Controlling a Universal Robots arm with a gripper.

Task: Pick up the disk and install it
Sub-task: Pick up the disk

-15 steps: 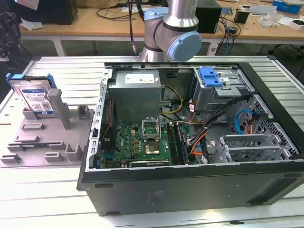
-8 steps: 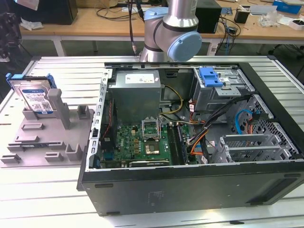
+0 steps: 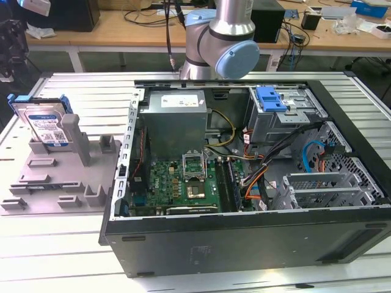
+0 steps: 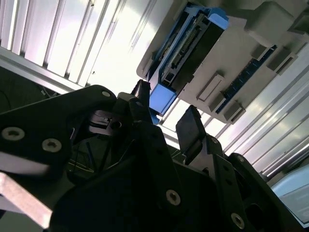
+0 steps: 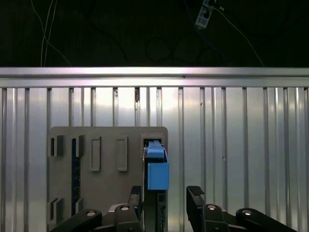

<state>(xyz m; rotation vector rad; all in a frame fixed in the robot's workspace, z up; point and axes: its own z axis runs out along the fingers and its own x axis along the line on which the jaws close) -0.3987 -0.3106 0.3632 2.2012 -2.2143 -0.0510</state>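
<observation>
Hand [image 5: 165,191] part open, gripping nothing; disk [image 5: 157,175] sits in grey holder [image 5: 106,189].

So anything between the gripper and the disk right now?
Nothing: in both wrist views the open gripper faces the disk, standing edge-up in its grey holder, with no object between them.

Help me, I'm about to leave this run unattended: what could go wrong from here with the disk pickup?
1. In the first wrist view the disk sits nearer one finger of the open tool than the other; closing could tip it in its grey holder instead of gripping squarely.
2. In the exterior view, cables crowd the computer case beside the drive cage; the disk might snag them on the way in.
</observation>
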